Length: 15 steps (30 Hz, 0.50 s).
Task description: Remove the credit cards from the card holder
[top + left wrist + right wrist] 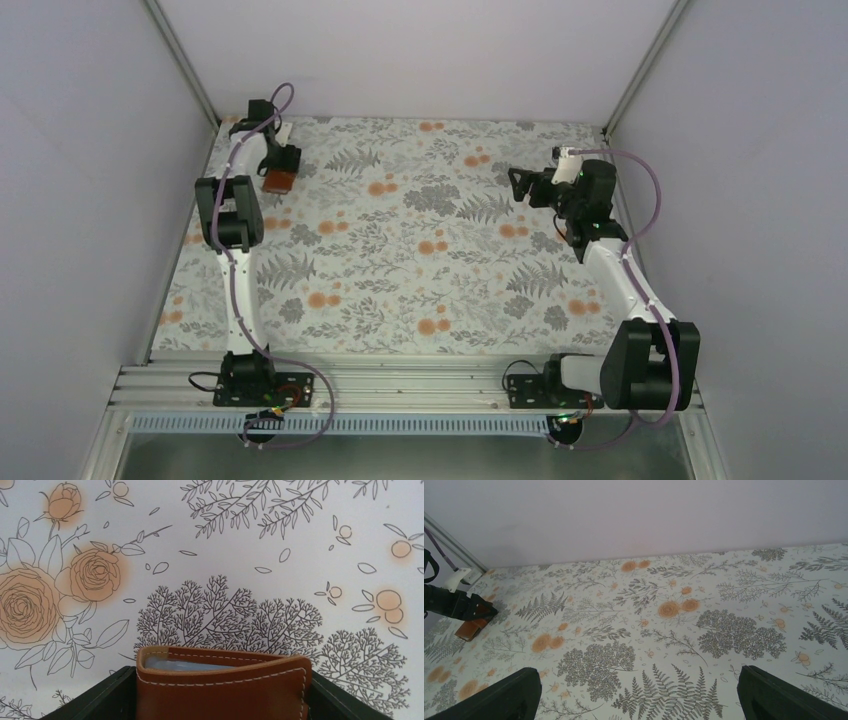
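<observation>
Two arms are bolted to the metal rail (400, 385) along the bottom edge of the top view: the left arm (240, 290) at lower left, the right arm (622, 280) at lower right. Beyond the rail lies the table (400, 300), covered in a print of grey ferns and orange blossoms.

Your right gripper (516, 186) is at the right of the frame, about halfway up, pointing toward the left. In its own wrist view its fingers (509, 697) sit in the two bottom corners, spread wide, with only printed cloth between them.

Your left gripper (281, 160) is in the upper left of the frame, close to the back wall (400, 50), with the arm stretched far out. Its fingers (100, 700) are closing on both sides of the card holder (220, 690). The holder is folded shut, brown leather with pale stitching, and fills the bottom centre of the left wrist view. A strip of grey-blue plastic sleeve (185, 664) shows in the gap along its upper edge; what the sleeve carries cannot be told. In the right wrist view the holder appears at the far left, tilted, its low end at or just above the cloth. Contact cannot be confirmed.
</observation>
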### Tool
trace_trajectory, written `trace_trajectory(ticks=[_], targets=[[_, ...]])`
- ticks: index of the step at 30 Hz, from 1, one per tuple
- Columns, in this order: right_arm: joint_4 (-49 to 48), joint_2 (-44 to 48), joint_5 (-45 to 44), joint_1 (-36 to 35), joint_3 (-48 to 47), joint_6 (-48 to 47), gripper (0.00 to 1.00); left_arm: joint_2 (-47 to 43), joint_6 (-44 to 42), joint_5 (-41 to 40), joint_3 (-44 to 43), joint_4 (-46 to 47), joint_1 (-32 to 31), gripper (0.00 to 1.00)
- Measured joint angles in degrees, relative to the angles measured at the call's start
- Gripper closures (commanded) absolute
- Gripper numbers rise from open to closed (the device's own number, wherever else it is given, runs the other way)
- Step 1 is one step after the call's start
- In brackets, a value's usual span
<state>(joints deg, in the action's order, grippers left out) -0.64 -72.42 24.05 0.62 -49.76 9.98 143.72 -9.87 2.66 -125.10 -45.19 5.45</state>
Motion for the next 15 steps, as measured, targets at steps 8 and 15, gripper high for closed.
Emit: trace_trajectory(ticks=[8, 15], targets=[[0.55, 0.13, 1.03, 0.00, -0.33, 0.02, 0.01, -2.47, -0.22, 3.06, 2.71, 0.07, 0.46, 0.42], [1.60, 0.17, 7.15, -2.05, -1.36, 1.79, 0.01, -6.51, 0.66, 6.75, 6.34, -1.22, 0.81, 0.46]])
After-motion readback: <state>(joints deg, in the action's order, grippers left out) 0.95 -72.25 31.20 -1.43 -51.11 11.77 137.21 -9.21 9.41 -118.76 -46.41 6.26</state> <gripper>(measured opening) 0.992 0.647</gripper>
